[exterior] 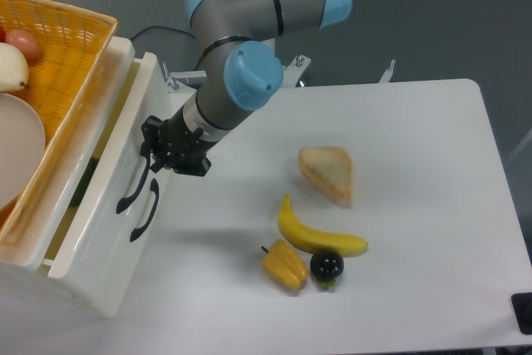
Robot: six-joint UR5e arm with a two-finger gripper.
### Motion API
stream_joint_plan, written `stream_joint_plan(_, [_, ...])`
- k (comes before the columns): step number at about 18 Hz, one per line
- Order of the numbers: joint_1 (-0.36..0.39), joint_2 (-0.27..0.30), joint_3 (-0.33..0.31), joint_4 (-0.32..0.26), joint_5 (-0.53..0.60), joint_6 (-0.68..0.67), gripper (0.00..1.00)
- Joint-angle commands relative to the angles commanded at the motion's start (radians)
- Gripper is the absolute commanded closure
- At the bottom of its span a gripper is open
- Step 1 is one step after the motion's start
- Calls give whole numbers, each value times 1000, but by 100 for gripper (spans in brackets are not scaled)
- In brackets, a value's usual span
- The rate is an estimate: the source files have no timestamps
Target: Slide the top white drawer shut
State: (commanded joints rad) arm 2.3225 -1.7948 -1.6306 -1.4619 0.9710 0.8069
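Observation:
The top white drawer point(125, 143) juts a little way out of the cabinet, with only a narrow slot of its inside showing. Its black curved handle point(133, 189) lies on the front face. My gripper point(154, 151) is pressed against the drawer front just above that handle, fingers close together, with nothing visibly held. A green object point(86, 180) is barely visible inside the drawer. The lower white drawer's black handle point(145, 212) sits just below.
An orange woven basket point(66, 47) with fruit and a white plate rests on the cabinet. On the white table point(416, 164) lie a bread slice point(327, 172), a banana point(320, 239), a yellow pepper point(284, 265) and a dark round fruit point(327, 267).

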Motion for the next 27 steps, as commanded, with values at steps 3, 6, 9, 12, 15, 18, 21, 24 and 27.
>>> stream_joint_plan(3, [-5,0,-2,2,-2,0,89])
stream_joint_plan(6, [-11,0,-2,2,-6,0,89])
stream_joint_plan(9, [-15,0,0,3,-9,-3,89])
stream_joint_plan(12, [-15,-2,0,5,-14,-12,89])
stream_joint_plan(15, [-15,-3,2,5,-14,-12,87])
stream_joint_plan(18, [-2,-8,5,9,-9,-3,76])
stream_joint_plan(21, [37,-11,9,9,3,-3,70])
stream_joint_plan(24, [87,-11,15,11,5,0,64])
stream_joint_plan(27, [132,-24,32,12,49,12,60])
